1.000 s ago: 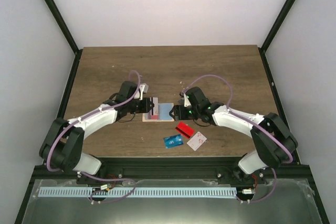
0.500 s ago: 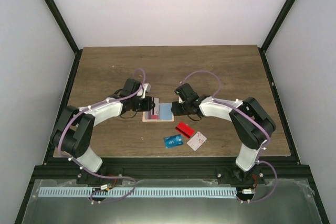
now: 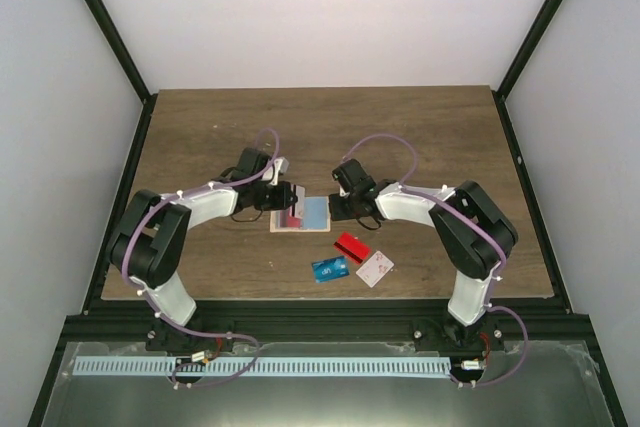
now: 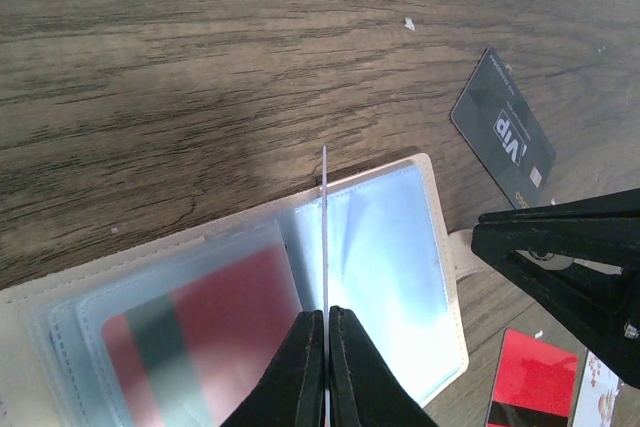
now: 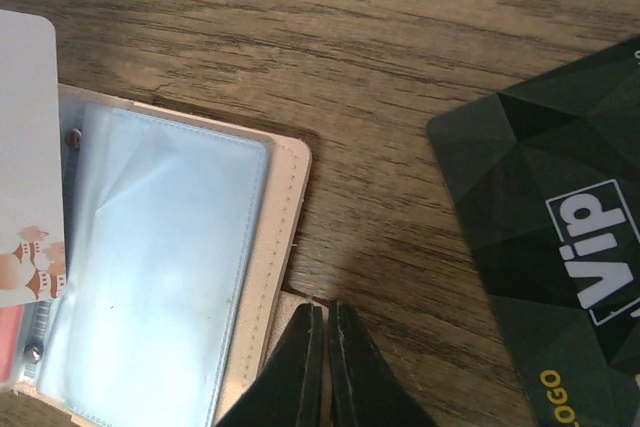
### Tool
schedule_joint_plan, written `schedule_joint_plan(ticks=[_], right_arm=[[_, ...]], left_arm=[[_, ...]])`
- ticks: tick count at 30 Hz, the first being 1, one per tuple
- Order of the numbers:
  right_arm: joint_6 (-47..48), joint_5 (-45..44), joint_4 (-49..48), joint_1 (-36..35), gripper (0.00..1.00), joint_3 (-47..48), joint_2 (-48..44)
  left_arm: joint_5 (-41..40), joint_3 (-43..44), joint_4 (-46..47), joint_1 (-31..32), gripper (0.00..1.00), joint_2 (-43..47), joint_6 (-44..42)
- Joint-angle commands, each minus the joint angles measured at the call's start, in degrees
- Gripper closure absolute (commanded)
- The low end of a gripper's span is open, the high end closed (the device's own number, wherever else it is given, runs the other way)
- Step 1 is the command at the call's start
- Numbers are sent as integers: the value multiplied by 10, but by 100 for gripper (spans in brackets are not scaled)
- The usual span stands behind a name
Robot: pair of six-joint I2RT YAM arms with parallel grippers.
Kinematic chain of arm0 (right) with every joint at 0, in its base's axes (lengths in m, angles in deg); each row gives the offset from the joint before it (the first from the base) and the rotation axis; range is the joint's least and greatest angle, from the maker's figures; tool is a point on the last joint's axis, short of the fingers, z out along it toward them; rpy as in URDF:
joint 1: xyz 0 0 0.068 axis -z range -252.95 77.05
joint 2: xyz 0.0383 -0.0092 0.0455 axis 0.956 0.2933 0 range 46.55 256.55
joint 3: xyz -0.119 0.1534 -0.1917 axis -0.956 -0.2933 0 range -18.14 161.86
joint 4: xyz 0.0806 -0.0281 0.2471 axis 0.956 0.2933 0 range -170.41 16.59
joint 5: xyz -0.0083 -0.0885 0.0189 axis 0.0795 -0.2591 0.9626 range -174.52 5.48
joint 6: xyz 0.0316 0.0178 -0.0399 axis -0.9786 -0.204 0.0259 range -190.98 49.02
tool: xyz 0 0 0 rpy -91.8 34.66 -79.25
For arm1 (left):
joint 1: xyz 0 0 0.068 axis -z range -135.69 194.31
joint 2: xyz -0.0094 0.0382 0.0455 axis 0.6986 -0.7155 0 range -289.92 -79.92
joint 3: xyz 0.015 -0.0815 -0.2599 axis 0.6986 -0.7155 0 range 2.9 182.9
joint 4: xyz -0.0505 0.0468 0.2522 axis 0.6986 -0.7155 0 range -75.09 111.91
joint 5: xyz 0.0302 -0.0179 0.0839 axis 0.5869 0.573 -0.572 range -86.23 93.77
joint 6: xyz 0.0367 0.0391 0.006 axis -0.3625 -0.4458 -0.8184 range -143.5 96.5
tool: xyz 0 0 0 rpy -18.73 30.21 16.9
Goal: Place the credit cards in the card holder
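Note:
The card holder (image 3: 318, 213) lies open on the table, a beige cover (image 4: 437, 247) with clear sleeves; one sleeve holds a red card (image 4: 230, 317). My left gripper (image 4: 326, 315) is shut on a white credit card (image 4: 325, 207) that stands on edge over the holder's middle; the right wrist view shows its face (image 5: 25, 147). My right gripper (image 5: 323, 309) is shut on the holder's beige tab (image 5: 293, 319) at its right side. In the top view the left gripper (image 3: 287, 199) and the right gripper (image 3: 334, 209) flank the holder.
A black VIP card (image 5: 560, 277) lies flat just right of the holder, also visible from the left wrist (image 4: 503, 142). Nearer the arms lie a red card (image 3: 351, 245), a blue card (image 3: 329, 269) and a white card with a red dot (image 3: 375, 267).
My right gripper has gone from open to shut, closing on the holder's tab after moving in toward it. The left gripper keeps its hold on the white card over the holder.

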Motion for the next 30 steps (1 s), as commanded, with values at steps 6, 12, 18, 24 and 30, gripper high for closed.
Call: schedule_joint_plan(ticks=[6,12,18,24,30], right_arm=[[-10,34,-9,3,99,-20,4],[-18,63,-23,3,99,-48,-6],[-18,74,-29,3,99,-61,-15],[-12,68,-23,3,99,-65,-19],[-9,44,-13,3,99,-65,-31]], left_arm=[[21,7,27,-1,96,-26,21],[46,19,20,-6,96,-38,32],[61,37,-9,-9,96,-57,19],[86,45,-29,-13,96,-54,15],[84,50,-50,-14,96,-38,9]])
